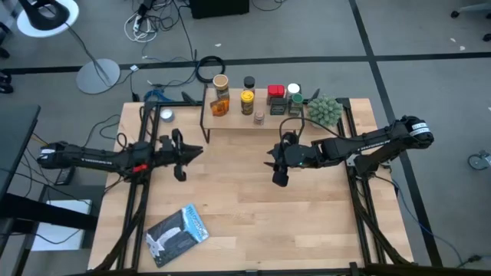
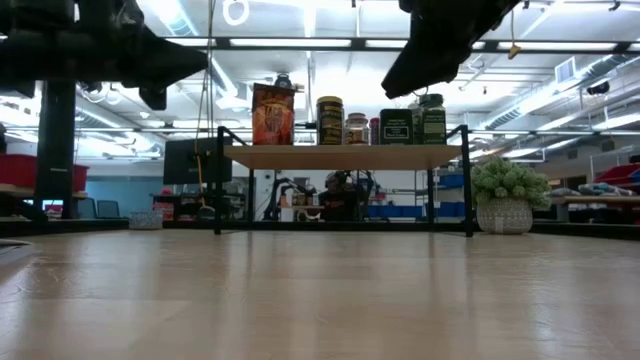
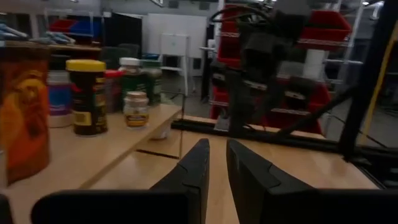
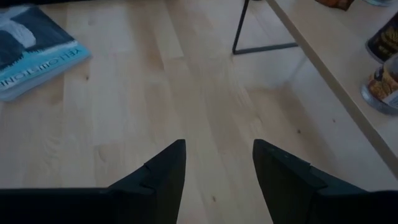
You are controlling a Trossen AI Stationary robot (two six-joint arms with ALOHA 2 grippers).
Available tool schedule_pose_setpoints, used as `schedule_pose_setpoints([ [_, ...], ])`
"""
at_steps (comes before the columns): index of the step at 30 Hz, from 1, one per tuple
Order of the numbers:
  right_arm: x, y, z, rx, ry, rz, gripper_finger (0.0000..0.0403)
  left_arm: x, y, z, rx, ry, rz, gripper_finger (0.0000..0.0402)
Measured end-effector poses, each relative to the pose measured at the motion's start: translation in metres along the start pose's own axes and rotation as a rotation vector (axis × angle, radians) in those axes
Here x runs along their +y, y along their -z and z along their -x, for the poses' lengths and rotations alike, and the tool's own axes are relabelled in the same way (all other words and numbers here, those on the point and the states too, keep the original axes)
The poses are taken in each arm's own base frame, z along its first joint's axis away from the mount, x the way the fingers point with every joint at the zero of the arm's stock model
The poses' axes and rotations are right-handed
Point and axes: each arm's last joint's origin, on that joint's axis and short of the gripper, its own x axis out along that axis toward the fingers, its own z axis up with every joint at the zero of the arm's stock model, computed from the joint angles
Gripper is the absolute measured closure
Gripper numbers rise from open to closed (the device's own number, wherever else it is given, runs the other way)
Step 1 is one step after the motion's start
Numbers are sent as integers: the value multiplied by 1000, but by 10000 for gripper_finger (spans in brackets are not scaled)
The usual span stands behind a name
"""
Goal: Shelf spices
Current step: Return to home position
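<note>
Both empty, the left gripper (image 1: pixel 192 151), barely parted, and the right gripper (image 1: pixel 273 163), about half open, are hovering over bare table (image 1: pixel 230 203) before the shelf (image 1: pixel 234 123) front edge.

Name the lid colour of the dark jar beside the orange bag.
Yellow lid; left wrist view shows it best.

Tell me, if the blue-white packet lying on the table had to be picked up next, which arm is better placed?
Left. The left pincer hovers on the packet's side of the table; the right pincer hangs farther off, nearer the shelf.
</note>
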Motion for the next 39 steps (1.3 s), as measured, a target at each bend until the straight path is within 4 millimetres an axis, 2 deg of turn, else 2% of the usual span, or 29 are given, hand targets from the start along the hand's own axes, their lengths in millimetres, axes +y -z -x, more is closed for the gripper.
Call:
schedule_pose_setpoints([
  [6,-8,7,-2,84,36,-11,217,-1,-1,12,36,63,15,341],
  [12,-15,13,-8,38,-43,-42,215,1,-11,35,-19,135,-12,341],
  [16,-25,27,0,-17,-57,-77,216,4,-11,47,-24,124,-1,341],
  [20,-41,43,22,-74,-36,-150,217,6,-10,53,-17,117,-9,341],
  [25,-57,70,52,-204,-44,-213,215,7,-7,53,4,91,-23,341],
  [29,-62,98,65,-280,-71,-261,216,7,-7,53,9,86,-23,341],
  [32,-61,119,68,-335,-123,-267,217,7,-6,53,13,82,-22,341],
  [35,-59,143,63,-316,-120,-262,217,7,-6,53,14,80,-18,341],
  [39,-60,164,60,-318,-118,-251,218,7,-6,53,18,71,-4,341],
])
